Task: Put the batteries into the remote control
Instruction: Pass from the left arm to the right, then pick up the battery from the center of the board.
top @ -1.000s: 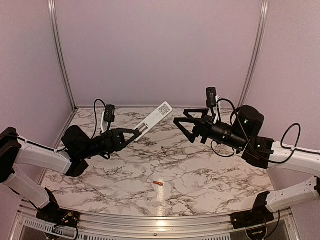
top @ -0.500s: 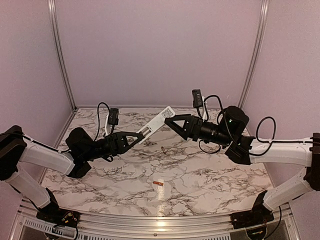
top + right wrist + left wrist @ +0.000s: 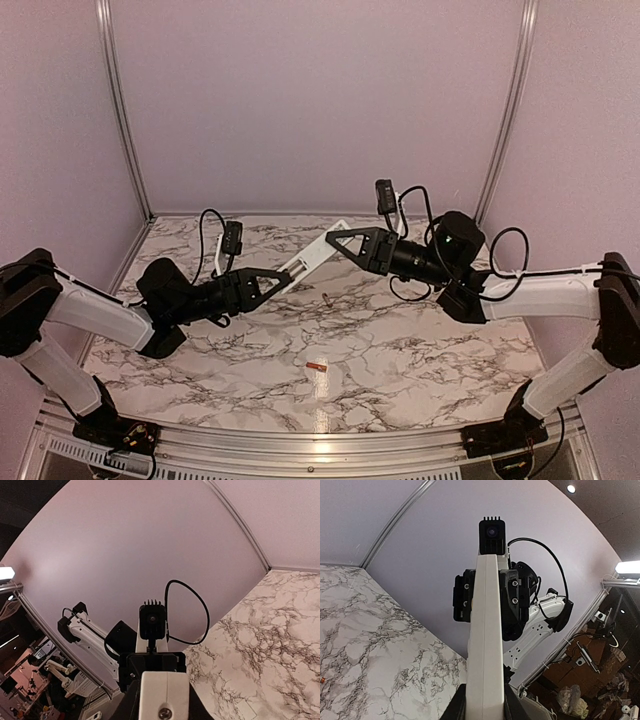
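The remote control is up in the air, just above the middle of the top picture. It is a thin white bar. It slants from lower left to upper right.

The left gripper pinches the lower left end of the remote control. The right gripper comes in from the right side of the picture. It pinches the upper right end, so each end of the bar is held by 1 arm.

In the left wrist picture the remote control runs straight up from the bottom middle. The black fingers of the right gripper press on both of its sides, near its far end. A small black camera sits just above them.

In the right wrist picture the white end of the remote control fills the bottom middle. It has a little screw in it.

The 2 batteries lie on the marble table, below the remote control and not touching it. The first battery is near the middle of the top picture. The second battery is lower down, well apart from the first. It looks orange-brown. Nothing touches either one.
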